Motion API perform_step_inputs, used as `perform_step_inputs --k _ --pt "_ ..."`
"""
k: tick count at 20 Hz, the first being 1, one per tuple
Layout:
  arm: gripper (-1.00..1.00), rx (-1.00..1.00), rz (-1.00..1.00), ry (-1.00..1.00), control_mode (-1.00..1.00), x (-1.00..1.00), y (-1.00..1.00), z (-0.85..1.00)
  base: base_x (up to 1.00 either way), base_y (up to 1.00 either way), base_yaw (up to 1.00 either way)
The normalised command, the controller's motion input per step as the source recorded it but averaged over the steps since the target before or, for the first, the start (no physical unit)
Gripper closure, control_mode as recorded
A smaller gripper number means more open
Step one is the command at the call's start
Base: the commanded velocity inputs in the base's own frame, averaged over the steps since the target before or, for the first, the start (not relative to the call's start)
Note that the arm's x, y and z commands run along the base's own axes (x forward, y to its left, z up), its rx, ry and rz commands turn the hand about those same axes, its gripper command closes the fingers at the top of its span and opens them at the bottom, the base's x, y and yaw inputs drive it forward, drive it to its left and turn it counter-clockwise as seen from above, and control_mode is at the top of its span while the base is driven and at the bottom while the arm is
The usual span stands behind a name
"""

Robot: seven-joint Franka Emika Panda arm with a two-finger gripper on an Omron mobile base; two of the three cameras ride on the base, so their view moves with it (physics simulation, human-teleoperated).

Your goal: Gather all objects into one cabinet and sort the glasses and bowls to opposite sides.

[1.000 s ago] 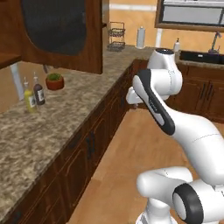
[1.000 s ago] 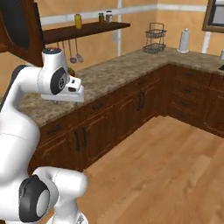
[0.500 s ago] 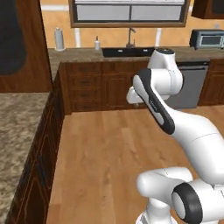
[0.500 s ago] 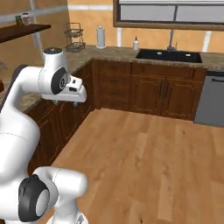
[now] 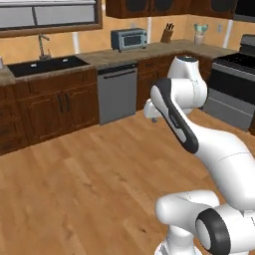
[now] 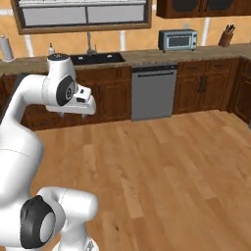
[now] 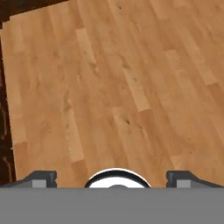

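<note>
facing: a kitchen wall run with the dishwasher (image 5: 117, 94) (image 6: 153, 92) set into the dark brown lower cabinets; every place below is given from this dishwasher.
end effector: (image 7: 113, 177) its two dark fingertips (image 7: 41, 177) stand spread far apart, with nothing between them but bare floor; it grips nothing.
end effector place: on the near side of the dishwasher and well apart from it, held above the open floor; in the right base view the white hand (image 6: 78, 102) sits left of the dishwasher front.
floor: (image 7: 131, 87) light wooden planks, running from the foot of the dishwasher toward the robot.
worktop: (image 5: 159, 49) speckled stone, running along the top of the dishwasher and on to both sides.
sink: (image 5: 45, 65) (image 6: 95, 59) dark basin let into the worktop, left of the dishwasher, with a faucet (image 5: 42, 45) behind it.
toaster oven: (image 5: 128, 39) (image 6: 177, 40) grey, on the worktop just above the dishwasher, toward its right end.
knife block: (image 5: 168, 34) (image 6: 226, 35) on the worktop, right of the dishwasher, past the toaster oven.
stove: (image 5: 234, 84) dark top, far right of the dishwasher, around the corner.
paper towel roll: (image 6: 6, 48) on the worktop, far left of the dishwasher; a small bottle (image 6: 51, 49) stands between it and the sink.
window: (image 5: 47, 15) wood framed, above the sink, up and left of the dishwasher.
cups and bowl: where they stand cannot be told from these views.
</note>
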Motion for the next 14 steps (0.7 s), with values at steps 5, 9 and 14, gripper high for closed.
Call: perform_step_inputs --k 5,9,14 --pt "-1.0 0.0 0.0 0.0 1.0 0.0 0.0 0.0 0.31 0.0 -0.75" --pt "-1.0 0.0 0.0 0.0 1.0 0.0 0.0 0.0 0.4 0.0 -0.74" --pt "-1.0 0.0 0.0 0.0 1.0 0.0 0.0 0.0 0.53 0.0 -0.69"
